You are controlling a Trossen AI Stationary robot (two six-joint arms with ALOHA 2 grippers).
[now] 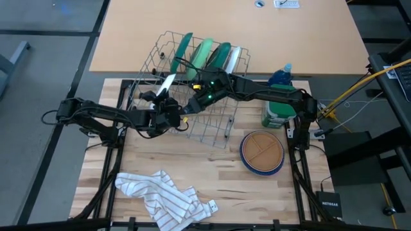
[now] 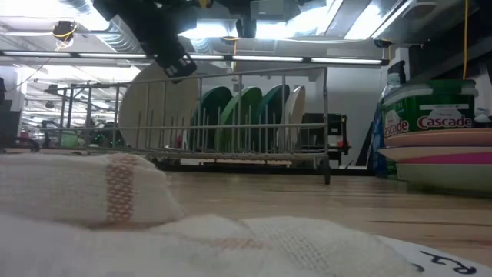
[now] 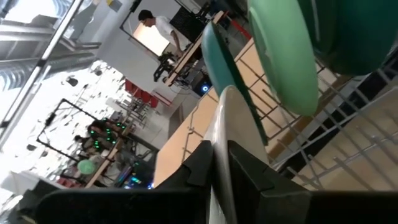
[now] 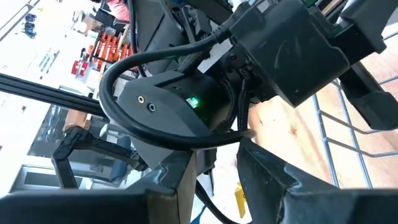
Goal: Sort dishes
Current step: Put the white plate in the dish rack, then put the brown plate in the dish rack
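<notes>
My left claw (image 1: 168, 96) pinches the white plate's (image 1: 164, 86) rim over the wire rack (image 1: 212, 128), so I should ease it upright into a slot before freeing it, while my right claw (image 1: 191, 104) hangs parted nearby.

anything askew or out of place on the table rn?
Mostly tidy. The striped cloth lies crumpled at the table's front edge, and the dish rack sits skewed to the table edges. The left gripper pinches a white plate at the rack.
</notes>
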